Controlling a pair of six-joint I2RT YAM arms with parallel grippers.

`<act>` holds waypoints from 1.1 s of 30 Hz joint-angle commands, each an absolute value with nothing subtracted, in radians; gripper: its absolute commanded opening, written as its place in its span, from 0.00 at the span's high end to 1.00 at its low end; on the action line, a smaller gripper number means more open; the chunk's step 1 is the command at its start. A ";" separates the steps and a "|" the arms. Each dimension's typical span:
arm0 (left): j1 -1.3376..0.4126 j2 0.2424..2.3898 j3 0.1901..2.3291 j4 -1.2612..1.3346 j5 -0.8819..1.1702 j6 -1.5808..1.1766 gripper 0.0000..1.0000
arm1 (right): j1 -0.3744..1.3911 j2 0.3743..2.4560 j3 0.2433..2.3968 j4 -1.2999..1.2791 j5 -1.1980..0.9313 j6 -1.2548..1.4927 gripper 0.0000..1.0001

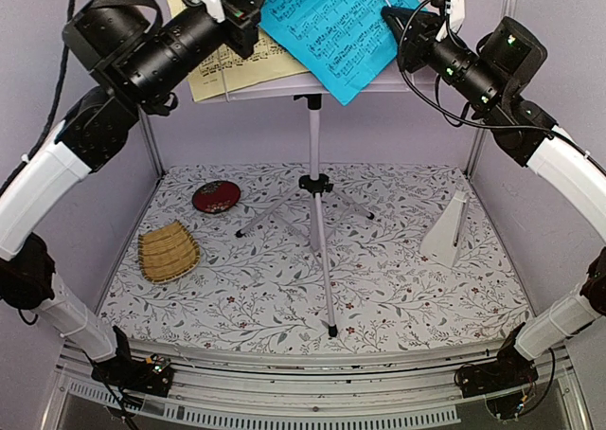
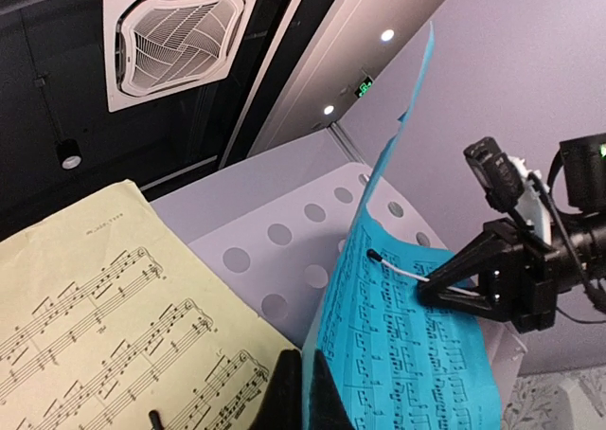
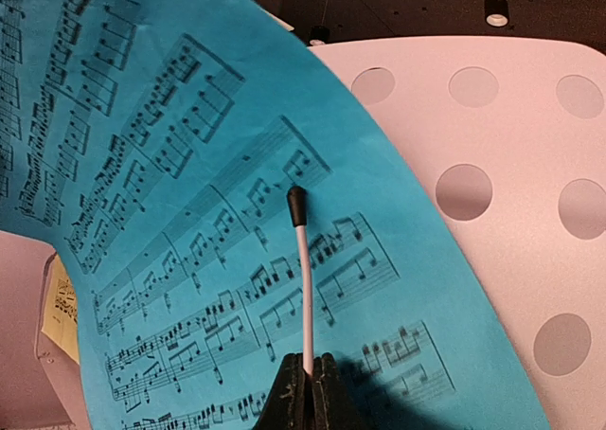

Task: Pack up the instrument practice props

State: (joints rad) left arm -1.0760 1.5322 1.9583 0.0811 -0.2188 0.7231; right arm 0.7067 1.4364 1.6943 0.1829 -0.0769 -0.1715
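Note:
The white perforated music-stand desk (image 1: 284,91) stands on silver tripod legs (image 1: 317,222) at the back centre. A pale-yellow music sheet (image 1: 237,65) and a blue music sheet (image 1: 336,27) lie on it. My left gripper (image 1: 258,4) is shut on the blue sheet's left edge (image 2: 407,345), which curls off the desk (image 2: 275,231); its fingers (image 2: 284,392) show beside the yellow sheet (image 2: 95,297). My right gripper (image 1: 386,15) is shut on a thin white black-tipped holder rod (image 3: 303,278) lying over the blue sheet (image 3: 189,165). The white pyramid metronome (image 1: 450,226) stands at the right.
A round red dish (image 1: 216,197) and a yellow woven bamboo tray (image 1: 169,252) lie on the floral mat at the left. The tripod's legs spread across the mat's middle. Purple walls close in the back and sides.

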 commanded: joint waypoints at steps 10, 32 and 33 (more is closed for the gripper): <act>-1.064 1.162 1.702 -0.102 -0.036 0.357 1.00 | 0.710 1.450 1.683 0.205 -0.044 -0.099 0.99; -0.969 1.131 1.706 -0.413 0.400 0.027 1.00 | 0.709 1.431 1.681 0.176 -0.080 -0.064 0.56; -0.965 1.132 1.706 -0.419 0.400 0.019 1.00 | 0.710 1.427 1.681 0.172 -0.086 -0.066 0.53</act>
State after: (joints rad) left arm -0.9955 1.1168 1.6852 -0.3550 0.3305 0.0830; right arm 0.7067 1.4494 1.6943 0.1852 -0.0620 -0.0738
